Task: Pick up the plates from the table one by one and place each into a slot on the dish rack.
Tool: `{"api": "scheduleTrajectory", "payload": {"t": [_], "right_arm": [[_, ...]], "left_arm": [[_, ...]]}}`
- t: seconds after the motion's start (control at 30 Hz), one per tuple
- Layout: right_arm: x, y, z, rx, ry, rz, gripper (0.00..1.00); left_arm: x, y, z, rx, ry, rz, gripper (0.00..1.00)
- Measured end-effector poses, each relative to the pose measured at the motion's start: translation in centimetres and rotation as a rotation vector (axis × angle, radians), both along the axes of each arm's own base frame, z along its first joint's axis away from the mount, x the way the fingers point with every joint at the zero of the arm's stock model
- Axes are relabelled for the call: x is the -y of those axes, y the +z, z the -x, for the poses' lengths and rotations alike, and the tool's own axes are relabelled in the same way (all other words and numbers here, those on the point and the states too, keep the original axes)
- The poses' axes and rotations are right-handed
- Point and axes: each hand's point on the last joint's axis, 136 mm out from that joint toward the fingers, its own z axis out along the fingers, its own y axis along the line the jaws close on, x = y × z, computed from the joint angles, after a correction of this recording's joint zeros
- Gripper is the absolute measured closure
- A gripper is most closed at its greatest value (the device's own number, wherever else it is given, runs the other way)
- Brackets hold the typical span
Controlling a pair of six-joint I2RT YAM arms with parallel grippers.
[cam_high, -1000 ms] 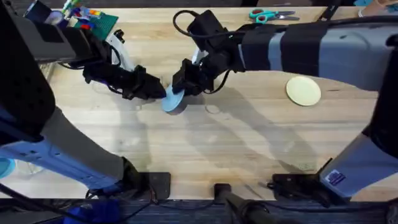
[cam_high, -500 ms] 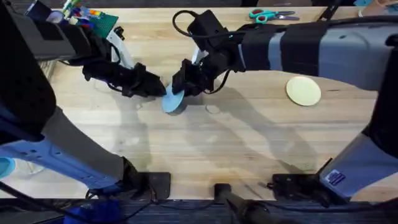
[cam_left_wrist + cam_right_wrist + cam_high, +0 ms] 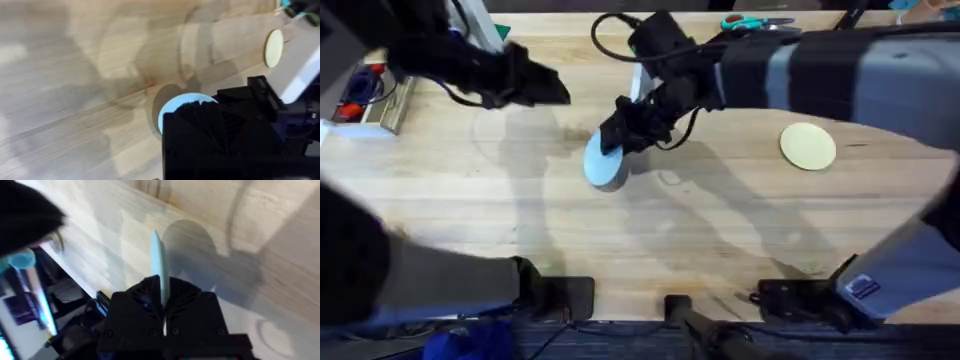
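Note:
The light blue plate (image 3: 603,162) hangs on edge just above the table (image 3: 720,250) at centre, and my right gripper (image 3: 617,138) is shut on its upper rim. The right wrist view has that plate (image 3: 156,255) edge-on, rising from between the right gripper's (image 3: 162,297) fingers. My left gripper (image 3: 552,90) is off to the upper left, apart from the plate. Its wrist view looks down at the blue plate (image 3: 181,102) half behind the right gripper (image 3: 225,135). A cream-yellow plate (image 3: 808,145) lies flat at the right. The dish rack is out of view.
Teal-handled scissors (image 3: 758,22) lie at the far edge. A metal and red item (image 3: 368,92) sits at the far left. The cream-yellow plate (image 3: 274,47) also appears in the left wrist view. Bare wood stretches along the front of the table.
My left gripper has let go of the blue plate and pulled back up and to the left. The right gripper keeps the plate and has barely moved.

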Motion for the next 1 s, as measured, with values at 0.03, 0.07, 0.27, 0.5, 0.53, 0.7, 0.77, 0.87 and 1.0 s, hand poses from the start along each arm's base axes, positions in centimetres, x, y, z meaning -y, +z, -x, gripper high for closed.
{"api": "scheduleTrajectory", "payload": {"t": [0.03, 0.07, 0.27, 0.5, 0.53, 0.7, 0.77, 0.87, 1.0], "right_arm": [[0.4, 0.5, 0.0, 0.018, 0.006, 0.01, 0.972], [0.8, 1.0, 0.1, 0.038, 0.011, 0.02, 0.972], [4.1, 4.0, -0.5, 0.173, 0.029, 0.094, 0.971], [8.0, 7.4, -2.3, 0.374, 0.035, 0.177, 0.971], [8.6, 8.1, -2.7, 0.409, 0.032, 0.184, 0.971], [12.0, 12.0, -4.2, 0.553, -0.012, 0.204, 0.971], [13.6, 13.5, -4.6, 0.602, -0.033, 0.213, 0.971], [15.8, 15.0, -4.8, 0.651, -0.054, 0.234, 0.971], [18.7, 16.6, -4.8, 0.709, -0.07, 0.27, 0.971]], "left_arm": [[0.0, 1.1, 0.1, 0.034, -0.001, -0.009, 0.961], [0.1, 2.1, 0.3, 0.063, -0.003, -0.018, 0.961], [0.6, 6.5, 2.7, 0.181, -0.002, -0.064, 0.961], [0.6, 9.2, 5.3, 0.266, 0.011, -0.143, 0.961], [0.6, 9.7, 5.6, 0.284, 0.013, -0.153, 0.961], [0.7, 11.2, 7.2, 0.341, 0.023, -0.19, 0.961], [0.7, 11.5, 7.9, 0.35, 0.03, -0.21, 0.961], [0.5, 11.7, 8.9, 0.353, 0.041, -0.241, 0.961], [0.2, 11.9, 9.5, 0.36, 0.051, -0.271, 0.961]]}}
